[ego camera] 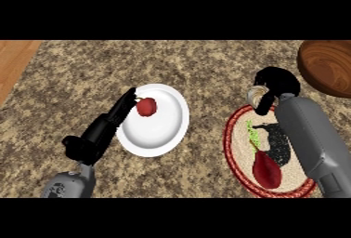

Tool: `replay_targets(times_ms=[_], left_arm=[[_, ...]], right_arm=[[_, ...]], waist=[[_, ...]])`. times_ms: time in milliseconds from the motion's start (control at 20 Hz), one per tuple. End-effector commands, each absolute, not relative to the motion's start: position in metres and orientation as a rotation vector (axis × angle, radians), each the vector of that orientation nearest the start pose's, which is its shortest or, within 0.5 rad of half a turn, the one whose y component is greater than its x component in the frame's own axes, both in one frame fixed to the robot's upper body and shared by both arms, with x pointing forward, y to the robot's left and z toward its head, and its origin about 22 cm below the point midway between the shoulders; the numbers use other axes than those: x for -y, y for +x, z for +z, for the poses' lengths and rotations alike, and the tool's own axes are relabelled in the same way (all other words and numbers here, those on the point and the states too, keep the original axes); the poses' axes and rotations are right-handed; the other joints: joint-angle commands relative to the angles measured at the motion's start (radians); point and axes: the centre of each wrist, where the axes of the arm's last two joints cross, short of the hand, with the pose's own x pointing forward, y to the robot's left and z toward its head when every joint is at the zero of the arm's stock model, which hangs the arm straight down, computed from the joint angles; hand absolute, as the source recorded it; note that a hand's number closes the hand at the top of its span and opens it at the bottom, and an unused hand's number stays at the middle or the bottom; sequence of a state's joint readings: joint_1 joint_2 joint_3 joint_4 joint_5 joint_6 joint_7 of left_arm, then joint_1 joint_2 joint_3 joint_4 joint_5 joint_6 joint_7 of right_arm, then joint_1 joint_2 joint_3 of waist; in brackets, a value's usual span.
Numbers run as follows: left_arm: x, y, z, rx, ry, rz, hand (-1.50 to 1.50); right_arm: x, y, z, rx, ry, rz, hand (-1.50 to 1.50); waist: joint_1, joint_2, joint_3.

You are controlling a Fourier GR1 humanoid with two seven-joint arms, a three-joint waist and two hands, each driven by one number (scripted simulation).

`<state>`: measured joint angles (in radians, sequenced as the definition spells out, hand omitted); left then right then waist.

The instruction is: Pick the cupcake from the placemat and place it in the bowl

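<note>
Head view, right robot hand [274, 86] curled round cupcake [257, 96], orientation hidden

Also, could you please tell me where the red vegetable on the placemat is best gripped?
Across its fat red bulb, coming from above: it lies flat on the placemat, and its stem looks too thin to hold.

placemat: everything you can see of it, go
The placemat is a round woven-looking mat, beige centre with a dark red ringed border, lying flat on the speckled counter at the view's right. A red vegetable with a thin stem lies on it, beside a printed green plant. The right forearm crosses over and hides its right side, and a black pattern marks the centre. The white plate sits apart, to its left.
</note>
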<state>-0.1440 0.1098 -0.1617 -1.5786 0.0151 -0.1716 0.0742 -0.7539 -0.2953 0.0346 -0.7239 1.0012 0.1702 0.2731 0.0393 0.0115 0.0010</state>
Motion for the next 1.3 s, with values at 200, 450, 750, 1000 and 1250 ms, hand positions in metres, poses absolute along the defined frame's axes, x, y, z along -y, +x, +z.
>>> replay_targets(times_ms=[200,450,750,1000,1250], left_arm=[[-0.192,0.270,0.037,1.598,-0.171,-0.373,0.00],[-0.200,0.268,0.034,1.590,-0.180,-0.395,0.00],[-0.202,0.270,0.046,1.602,-0.164,-0.414,0.00],[-0.188,0.265,0.038,1.591,-0.174,-0.386,0.00],[-0.195,0.280,0.043,1.615,-0.172,-0.399,0.00]], right_arm=[[0.245,0.432,0.101,1.078,-1.276,0.885,1.50],[0.241,0.441,0.148,1.317,-1.292,0.587,1.50],[0.284,0.440,0.161,1.370,-1.263,0.385,1.50],[0.330,0.447,0.164,1.241,-1.380,0.428,1.50],[0.374,0.435,0.157,1.171,-1.578,0.425,1.50]], waist=[[-0.025,-0.008,0.000],[-0.024,-0.009,0.000],[-0.027,-0.009,0.000],[-0.011,-0.001,0.000],[-0.001,0.008,0.001]])
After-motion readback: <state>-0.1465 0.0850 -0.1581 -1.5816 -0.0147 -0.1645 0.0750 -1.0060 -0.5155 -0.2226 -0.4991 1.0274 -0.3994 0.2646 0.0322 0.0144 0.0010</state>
